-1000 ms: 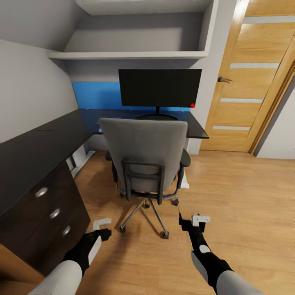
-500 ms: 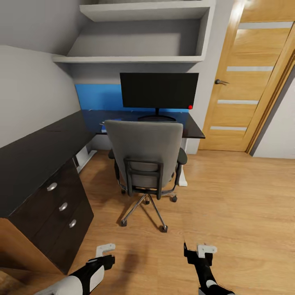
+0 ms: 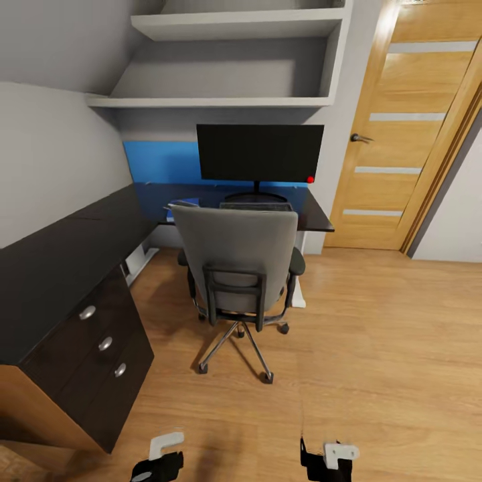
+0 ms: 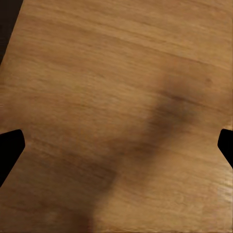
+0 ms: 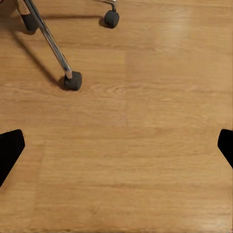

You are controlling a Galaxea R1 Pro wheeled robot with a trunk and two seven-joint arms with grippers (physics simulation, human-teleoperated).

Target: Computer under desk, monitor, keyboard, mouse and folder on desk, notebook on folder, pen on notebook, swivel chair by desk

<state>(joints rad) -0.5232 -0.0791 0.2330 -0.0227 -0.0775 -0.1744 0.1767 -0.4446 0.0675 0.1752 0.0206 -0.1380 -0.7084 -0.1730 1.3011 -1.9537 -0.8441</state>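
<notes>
View has backed away; swivel chair (image 3: 237, 258) faces desk (image 3: 60, 261).

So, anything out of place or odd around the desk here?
Nothing looks damaged or spilled. The swivel chair stands upright, pulled up to the desk with its back to the camera. The monitor sits upright on the desk. Both grippers hang open over bare floor.

swivel chair (image 3: 235, 258) hides keyboard (image 3: 258, 207), desk (image 3: 67, 254) front

A home bedroom's study corner: a glossy black desk (image 3: 60, 261) with monitor (image 3: 259, 152) and swivel chair (image 3: 237, 258), grey wall shelves (image 3: 221, 102) (under a sloped ceiling), wood floor (image 3: 388, 348), wooden door (image 3: 402, 134).
</notes>
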